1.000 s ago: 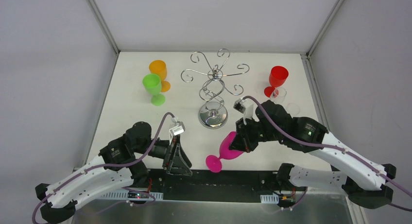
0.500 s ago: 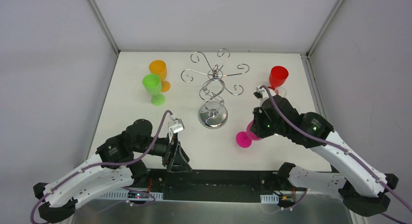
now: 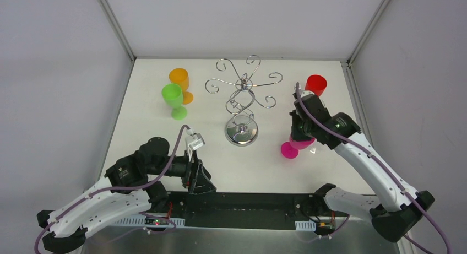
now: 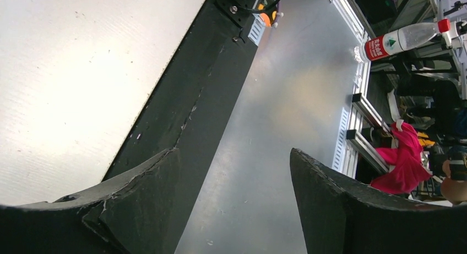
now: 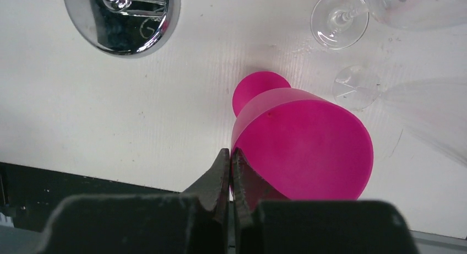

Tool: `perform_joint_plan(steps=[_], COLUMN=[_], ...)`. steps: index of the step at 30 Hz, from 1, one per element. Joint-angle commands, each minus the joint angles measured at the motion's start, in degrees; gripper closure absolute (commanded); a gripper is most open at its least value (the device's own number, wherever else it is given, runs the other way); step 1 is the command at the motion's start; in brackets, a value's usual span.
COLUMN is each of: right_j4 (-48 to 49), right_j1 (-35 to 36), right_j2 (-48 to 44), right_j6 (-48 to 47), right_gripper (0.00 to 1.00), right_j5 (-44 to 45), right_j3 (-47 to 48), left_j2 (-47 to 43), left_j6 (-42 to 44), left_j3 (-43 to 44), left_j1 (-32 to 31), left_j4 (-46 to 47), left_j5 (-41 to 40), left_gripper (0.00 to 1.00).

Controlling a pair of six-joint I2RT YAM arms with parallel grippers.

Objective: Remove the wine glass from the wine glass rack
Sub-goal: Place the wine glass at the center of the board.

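Right gripper (image 5: 230, 155) is pinching the pink glass (image 5: 303, 138) by its rim at centre right, foot tableward, beside the rack (image 3: 242, 94); left gripper (image 4: 232, 155) is gaping.

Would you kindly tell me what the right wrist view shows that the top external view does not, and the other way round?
Only the right wrist view shows the right hand pinching the rim of the pink wine glass, with two clear glasses on the table beside it. Only the top external view shows the green glass, the orange glass, the red glass, the scroll arms of the wine glass rack and the open left hand. Both show the pink wine glass and the rack's round base.
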Motion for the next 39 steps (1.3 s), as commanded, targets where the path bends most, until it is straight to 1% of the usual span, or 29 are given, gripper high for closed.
perform_joint_plan(steps=[1,7,14,26,31,36,39], right_j4=[4.7,6.6,8.3,10.2,11.0,10.9,10.4], right_j1=[-2.9,-4.5,-4.5,-4.5,-4.6,-4.6,-4.5], right_j2=[2.3,5.9,7.3,9.1,9.3,8.9,8.0], right_j6=[-2.0,-2.1,-2.2,-2.1,-2.0,-2.0,-1.9], right_gripper=[1.00,1.00,1.00,1.00,1.00,0.79,0.70], right_j5=[-2.1,-3.0,-1.1,1.8,1.5,1.7,2.0], right_j3=[-0.5,-0.3,-1.0,-3.2,-3.9,-3.9,-3.3], left_j2=[-1.1,-1.7,-2.3,-2.1,-2.0,-1.9,-1.7], left_j6=[1.0,1.3,1.3,1.2,1.2,1.2,1.2], left_j3=[0.3,0.7,0.8,0.9,0.9,0.9,0.9], left_j1=[-0.3,-0.3,-0.3,-0.3,-0.3,-0.3,-0.3], left_j4=[-0.8,-2.2,-3.0,-3.5,-3.5,-3.5,-3.5], left_j5=[-2.5,-5.1,-7.5,-9.1,-9.1,-9.1,-9.1], left_gripper=[0.26,0.21,0.19,0.18,0.18,0.18,0.18])
